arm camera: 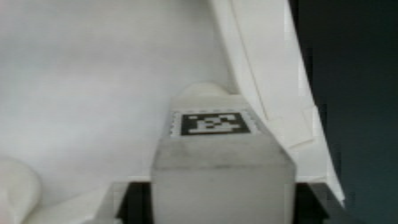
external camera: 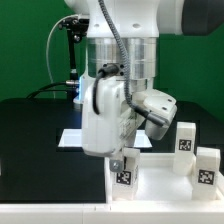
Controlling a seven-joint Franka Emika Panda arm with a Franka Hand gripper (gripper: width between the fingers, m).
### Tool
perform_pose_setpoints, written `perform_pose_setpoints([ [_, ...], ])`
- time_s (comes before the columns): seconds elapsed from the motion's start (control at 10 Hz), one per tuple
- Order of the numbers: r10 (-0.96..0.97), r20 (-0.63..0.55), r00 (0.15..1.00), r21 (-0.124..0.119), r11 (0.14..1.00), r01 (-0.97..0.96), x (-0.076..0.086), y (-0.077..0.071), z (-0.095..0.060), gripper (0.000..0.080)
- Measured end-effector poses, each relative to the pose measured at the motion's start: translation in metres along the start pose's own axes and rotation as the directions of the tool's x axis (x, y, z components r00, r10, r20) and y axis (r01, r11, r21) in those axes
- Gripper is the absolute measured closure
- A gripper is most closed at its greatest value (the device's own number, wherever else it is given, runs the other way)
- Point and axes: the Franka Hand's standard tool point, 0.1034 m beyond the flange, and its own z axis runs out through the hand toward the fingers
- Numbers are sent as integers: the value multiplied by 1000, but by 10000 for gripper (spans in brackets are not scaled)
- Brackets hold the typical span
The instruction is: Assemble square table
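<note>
Exterior view, far left: black table top, green backdrop behind, a black cable hanging by a dark stand.

Left of centre: a thin flat white sheet, the marker board, lies on the black surface, partly hidden behind the arm.

Centre: the white Panda arm comes down from the top of the picture, wrist bent low over the work. The gripper points down at the front of the scene. Between its fingers stands 1 tagged leg, a chunky white block with a black-and-white square tag facing the camera. Wrist view confirms: the same tagged leg sits between the 2 dark fingers, tag up toward the lens, jaws narrowed against its sides. Claw is holding this leg.

Under and around it: the square panel, white, raised rim visible as an edge in the wrist view. Leg stands upright at the panel; whether it is seated in a corner hole, cannot tell.

Right: 2 more legs and, upright, tags facing out, just beside each other at the exterior view's right, apart from the gripper.
</note>
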Motion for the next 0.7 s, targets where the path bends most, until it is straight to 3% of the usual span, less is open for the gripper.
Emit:
perform_pose_setpoints([
  [0.4, 46, -5, 999, 1, 999, -46, 0, 2, 1, 512],
  [0.6, 38, -1, 999, 9, 999, -38, -7, 5, -1, 227],
  [0.7, 22, 12, 1000, 13, 1000, -23, -15, 7, -11, 227],
])
